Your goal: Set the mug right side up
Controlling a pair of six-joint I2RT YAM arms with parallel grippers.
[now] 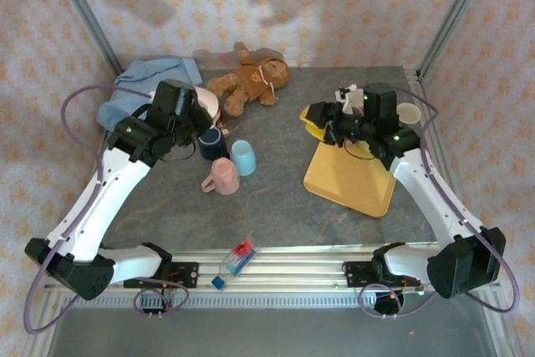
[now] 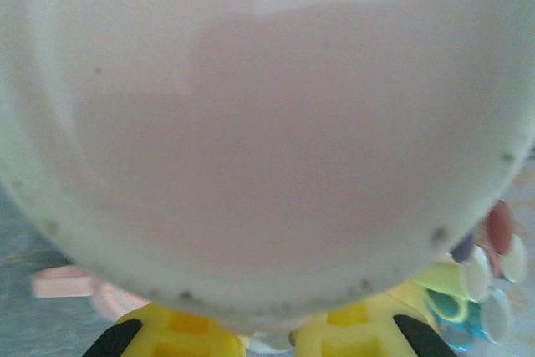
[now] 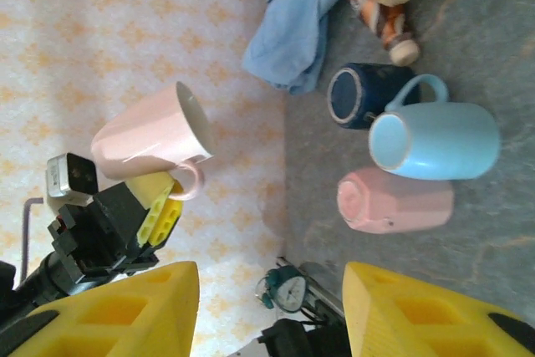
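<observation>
Left claw [image 3: 167, 198] grips pale pink ceramic mug [image 3: 150, 135] aloft. Navy mug [image 3: 359, 94], light-blue mug [image 3: 439, 140] and faceted pink cup [image 3: 393, 200] crowd near it. Right claw [image 3: 272, 315] wide, empty.

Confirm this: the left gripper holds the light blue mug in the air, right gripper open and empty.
Wrong mug: the left gripper holds a pink mug in the air, per the right wrist view; the light blue mug sits on the table. Right gripper open and empty.

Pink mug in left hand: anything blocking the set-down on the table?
Partly. The left hand holds the pink mug off the table. Close by it sit the navy mug, blue mug and pink cup, with the cloth on the other side; bare table lies nearer the bases.
</observation>
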